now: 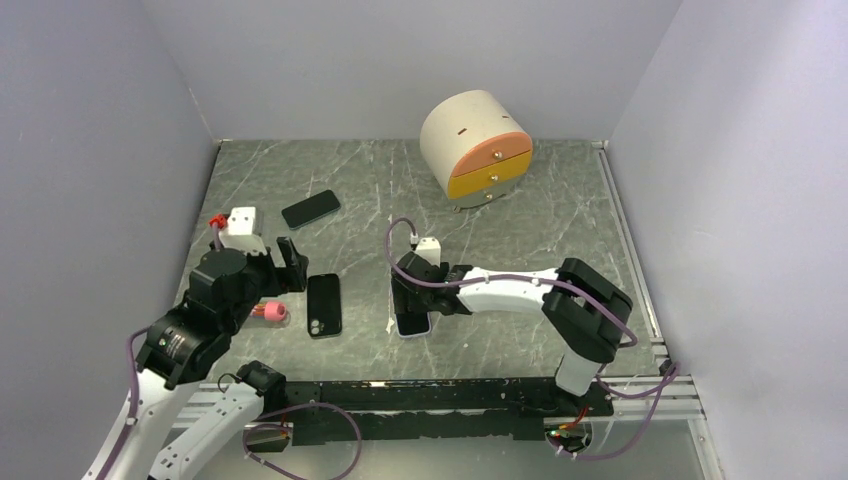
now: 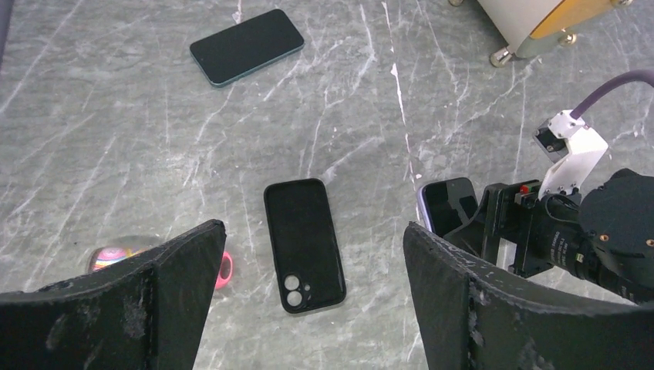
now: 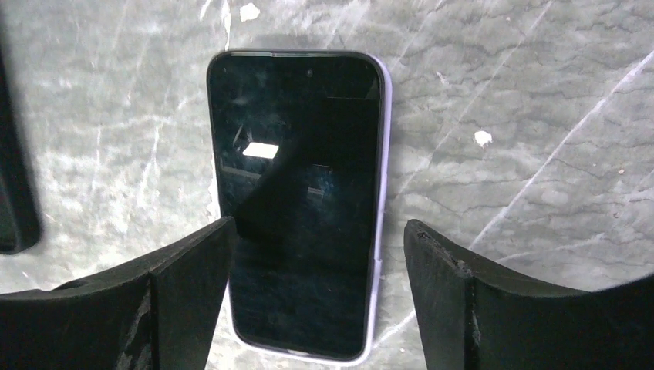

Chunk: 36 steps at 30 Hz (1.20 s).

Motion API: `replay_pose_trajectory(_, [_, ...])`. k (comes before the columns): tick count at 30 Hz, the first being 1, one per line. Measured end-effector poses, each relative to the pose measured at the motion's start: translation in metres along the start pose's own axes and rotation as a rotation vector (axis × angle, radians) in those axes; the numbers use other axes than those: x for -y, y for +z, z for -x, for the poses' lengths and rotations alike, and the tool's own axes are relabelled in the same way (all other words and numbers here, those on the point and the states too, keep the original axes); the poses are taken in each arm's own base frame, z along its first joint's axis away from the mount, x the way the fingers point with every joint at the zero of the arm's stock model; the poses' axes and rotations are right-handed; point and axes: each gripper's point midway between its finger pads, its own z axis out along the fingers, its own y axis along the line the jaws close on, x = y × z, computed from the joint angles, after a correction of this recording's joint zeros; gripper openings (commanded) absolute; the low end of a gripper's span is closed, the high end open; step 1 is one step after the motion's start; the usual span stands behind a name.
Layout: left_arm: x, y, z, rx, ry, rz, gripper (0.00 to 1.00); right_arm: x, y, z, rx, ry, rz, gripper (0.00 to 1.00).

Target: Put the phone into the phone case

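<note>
right tool (image 3: 316,231) open, straddling phone (image 3: 297,154) flat on worktop (image 3: 540,116), lined up for side pinch. left tool (image 2: 312,226) open above empty case (image 2: 303,243), likely ready to steady it.

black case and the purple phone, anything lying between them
Just bare marble table between the black case and the purple phone, seen in the left wrist view.

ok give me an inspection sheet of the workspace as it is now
surface: marble table, no spills seen
job's things: phone flat, screen up; case flat, empty, apart from it
clutter: second phone, pink toy, drawer box
grippers: left gripper open, holding nothing; right gripper open, straddling phone
cables: purple cable at right wrist
surroundings: plain grey walls
</note>
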Motion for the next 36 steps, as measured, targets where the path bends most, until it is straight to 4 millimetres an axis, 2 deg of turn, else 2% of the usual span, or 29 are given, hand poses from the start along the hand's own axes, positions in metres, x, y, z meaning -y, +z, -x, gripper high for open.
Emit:
replay_pose_trajectory(4, [0.007,0.009,-0.008,-0.055,-0.019,-0.013,0.90,0.006,-0.008,-0.004,-0.004,0.000,0.046,0.96])
replay_pose_trajectory(8, [0.020,0.022,-0.023,-0.147,-0.050,-0.035,0.88,0.014,-0.022,0.005,0.033,0.047,0.122,0.99])
replay_pose_trajectory(12, [0.039,0.036,-0.040,-0.251,-0.106,-0.084,0.83,0.016,-0.034,0.019,0.098,0.107,0.219,0.99])
replay_pose_trajectory(18, [0.065,0.059,-0.080,-0.435,-0.186,-0.146,0.75,0.026,-0.041,0.018,0.116,0.162,0.346,0.98])
replay_pose_trajectory(24, [0.088,0.084,-0.109,-0.562,-0.267,-0.194,0.64,0.015,-0.050,0.033,0.139,0.180,0.483,0.97])
replay_pose_trajectory(29, [0.103,0.104,-0.140,-0.667,-0.337,-0.222,0.59,0.021,-0.049,0.028,0.126,0.197,0.536,0.96])
replay_pose_trajectory(36, [0.111,0.118,-0.185,-0.780,-0.402,-0.246,0.53,0.016,-0.040,0.023,0.099,0.188,0.569,0.95])
